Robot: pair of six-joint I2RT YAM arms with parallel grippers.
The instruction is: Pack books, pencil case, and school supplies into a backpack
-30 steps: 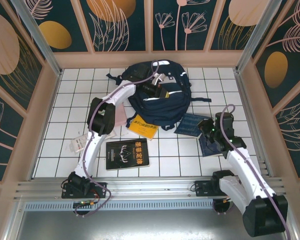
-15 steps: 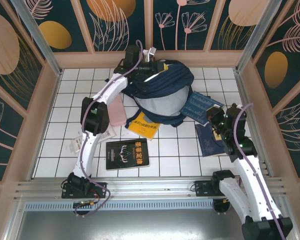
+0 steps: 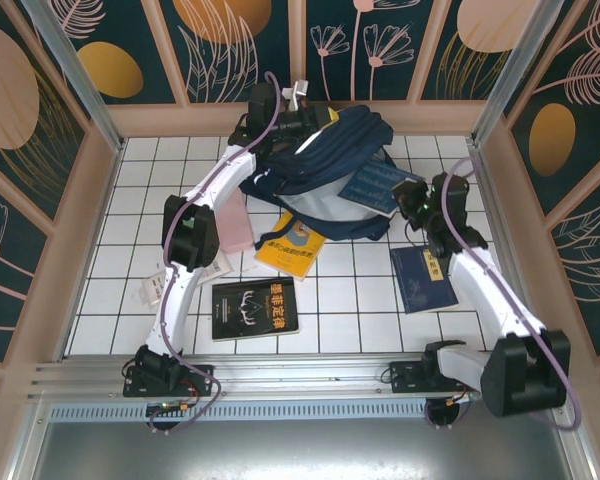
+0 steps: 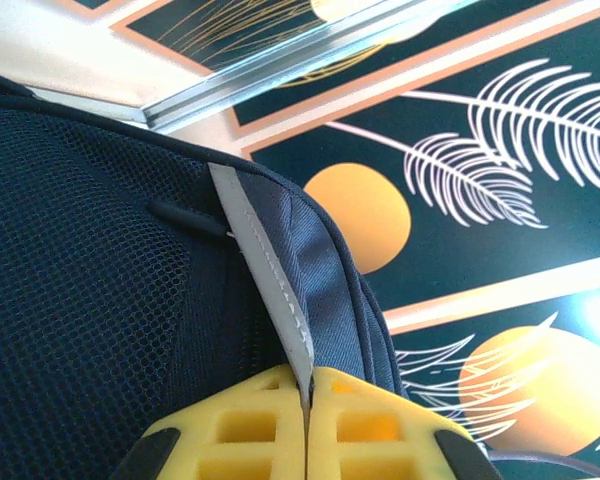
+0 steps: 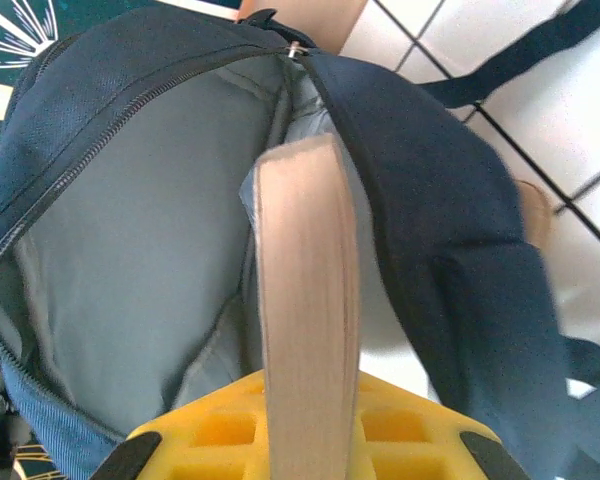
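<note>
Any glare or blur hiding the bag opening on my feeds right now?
Top external: evenly lit, sharp, backpack clear. Left wrist: mesh crisp, yellow fingers soft, wall washed out top-left. Right wrist: held book edge slightly soft, lining readable, tiles bright.

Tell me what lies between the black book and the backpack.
The orange-yellow book lies between the black book and the backpack, in the top view.

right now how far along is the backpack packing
Done: the backpack is open, its rim held up by the shut left gripper. In hand: the right gripper holds a blue book edge-on at the opening, not yet let go. Left on the tiles: orange-yellow book, black book, another blue book, pink case, whitish packet.
</note>
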